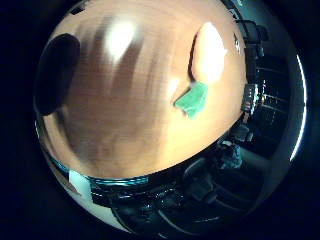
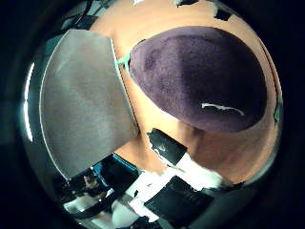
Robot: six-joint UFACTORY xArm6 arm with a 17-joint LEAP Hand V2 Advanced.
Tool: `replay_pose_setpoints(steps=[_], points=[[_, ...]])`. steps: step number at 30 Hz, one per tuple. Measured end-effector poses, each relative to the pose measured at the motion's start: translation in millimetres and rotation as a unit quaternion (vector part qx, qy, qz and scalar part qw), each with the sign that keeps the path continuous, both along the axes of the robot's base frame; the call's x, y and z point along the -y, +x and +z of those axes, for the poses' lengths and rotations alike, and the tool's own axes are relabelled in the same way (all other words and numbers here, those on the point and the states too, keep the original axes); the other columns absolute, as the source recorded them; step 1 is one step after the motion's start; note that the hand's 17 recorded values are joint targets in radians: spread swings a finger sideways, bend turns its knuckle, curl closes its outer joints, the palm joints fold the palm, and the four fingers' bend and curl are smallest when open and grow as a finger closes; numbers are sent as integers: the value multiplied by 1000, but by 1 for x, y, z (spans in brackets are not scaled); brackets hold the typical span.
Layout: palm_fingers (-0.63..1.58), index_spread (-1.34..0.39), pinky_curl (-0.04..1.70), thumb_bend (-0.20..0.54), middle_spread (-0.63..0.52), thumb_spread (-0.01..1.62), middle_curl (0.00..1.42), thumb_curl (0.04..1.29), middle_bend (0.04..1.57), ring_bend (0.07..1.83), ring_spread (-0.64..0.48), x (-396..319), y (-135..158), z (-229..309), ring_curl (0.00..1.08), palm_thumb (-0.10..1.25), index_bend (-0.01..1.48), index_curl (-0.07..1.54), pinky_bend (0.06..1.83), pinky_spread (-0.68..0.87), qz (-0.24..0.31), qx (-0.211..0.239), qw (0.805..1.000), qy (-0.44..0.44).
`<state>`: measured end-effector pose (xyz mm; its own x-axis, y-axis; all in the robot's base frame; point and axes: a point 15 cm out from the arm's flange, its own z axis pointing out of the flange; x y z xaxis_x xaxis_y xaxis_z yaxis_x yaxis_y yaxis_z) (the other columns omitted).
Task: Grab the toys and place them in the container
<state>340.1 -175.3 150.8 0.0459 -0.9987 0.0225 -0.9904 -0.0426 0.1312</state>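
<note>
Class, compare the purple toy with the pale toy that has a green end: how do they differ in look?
The purple toy is dark, fuzzy and marked with a white line, filling much of its view, so it is near the palm. The pale toy is light peach with a green end and looks far smaller in its view. Both are rounded and lie on the wooden table.

A plush toy [image 2: 200,78] lies on the wooden table [image 1: 135,120], just beside the container [image 2: 83,105]. A carrot toy [image 1: 207,57] lies well apart on the table.

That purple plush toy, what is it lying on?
The purple toy lies on the wooden table, beside a grey container. Whatever is directly beneath it is covered.
</note>
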Motion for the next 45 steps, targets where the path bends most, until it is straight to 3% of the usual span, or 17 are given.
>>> replay_pose_setpoints(steps=[3, 6, 11, 16, 19, 23, 28, 34, 45], points=[[453, -285, 224, -21, -92, 1060, 375, 283, 340, 518, -36, 1, 6, 1, 246, 514, 173, 282, 421, 364, 2, 10, 1000, -4], [661, -317, 203, -15, -191, 1056, 425, 293, 457, 655, -161, 4, 13, 3, 285, 570, 183, 298, 440, 189, 4, 25, 1000, -10], [974, -395, 265, -13, -293, 1038, 503, 314, 546, 825, -288, 6, 18, 4, 368, 681, 192, 345, 748, -216, 6, 35, 999, -14], [1213, -472, 356, -10, -337, 993, 595, 340, 656, 954, -303, 6, 18, 5, 452, 808, 301, 463, 980, -433, 7, 35, 999, -15], [1330, -463, 407, -10, -298, 972, 668, 365, 856, 1029, -276, 6, 19, 6, 493, 891, 544, 595, 1046, -412, 8, 37, 999, -16], [1312, -392, 503, -10, -228, 943, 732, 419, 1071, 1211, -240, 7, 20, 11, 564, 968, 818, 736, 1196, -309, 13, 42, 999, -18], [1170, -310, 624, -8, -175, 921, 787, 511, 1251, 1356, -223, 7, 20, 23, 648, 1074, 1022, 826, 1342, -221, 14, 50, 998, -21], [1102, -257, 740, -18, -138, 847, 788, 621, 1338, 1391, -218, 3, 8, 47, 707, 1066, 1093, 848, 1357, -173, 15, 49, 998, -22], [1085, -233, 901, -17, -111, 756, 754, 754, 1377, 1375, -220, -35, -7, 136, 762, 1067, 1106, 853, 1281, -158, 24, 102, 994, -18]])
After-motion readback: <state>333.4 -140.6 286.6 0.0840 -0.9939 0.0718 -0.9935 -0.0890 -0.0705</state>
